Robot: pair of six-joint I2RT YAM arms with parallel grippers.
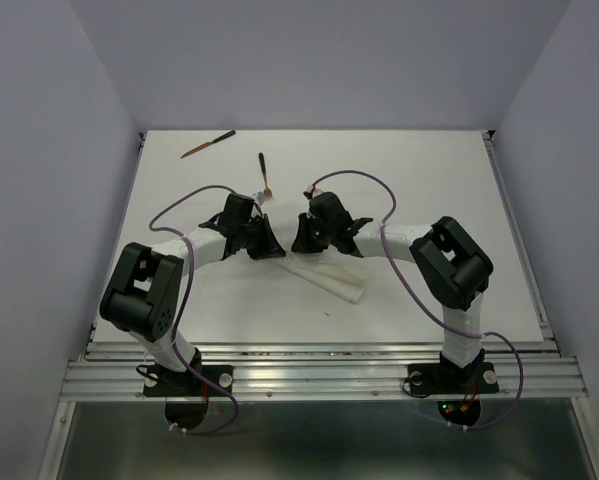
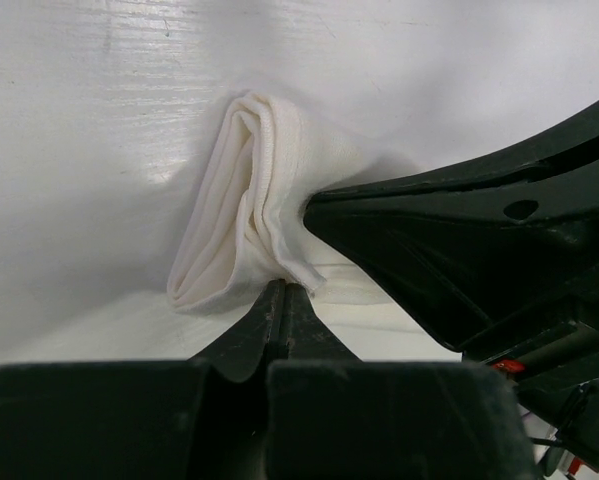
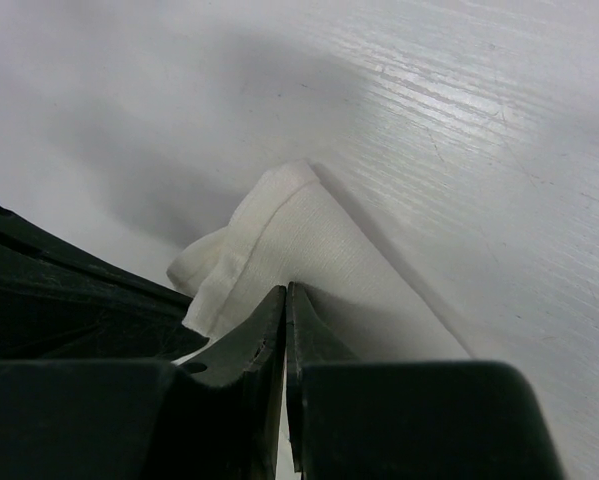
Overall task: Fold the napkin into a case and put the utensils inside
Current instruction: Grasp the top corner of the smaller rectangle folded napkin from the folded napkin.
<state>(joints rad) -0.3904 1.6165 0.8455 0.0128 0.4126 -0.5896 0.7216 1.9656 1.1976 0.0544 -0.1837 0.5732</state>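
The napkin point(image 1: 331, 279) lies folded into a long narrow white strip running from between the two grippers toward the near right. My left gripper point(image 1: 270, 246) is shut on a hem at its far end point(image 2: 241, 200), where the folds bunch toward the fingertips point(image 2: 284, 288). My right gripper point(image 1: 305, 238) faces it closely, shut on a corner of the same end point(image 3: 309, 235), with its tips point(image 3: 286, 288) against the cloth. Two of the utensils lie farther back: one point(image 1: 207, 145) at the far left, another point(image 1: 264, 173) just beyond the left gripper.
The right gripper's black body point(image 2: 459, 250) fills the right of the left wrist view. The left gripper's body point(image 3: 59, 300) shows at the left of the right wrist view. Purple cables point(image 1: 184, 200) arch over both arms. White walls point(image 1: 59, 150) enclose the table.
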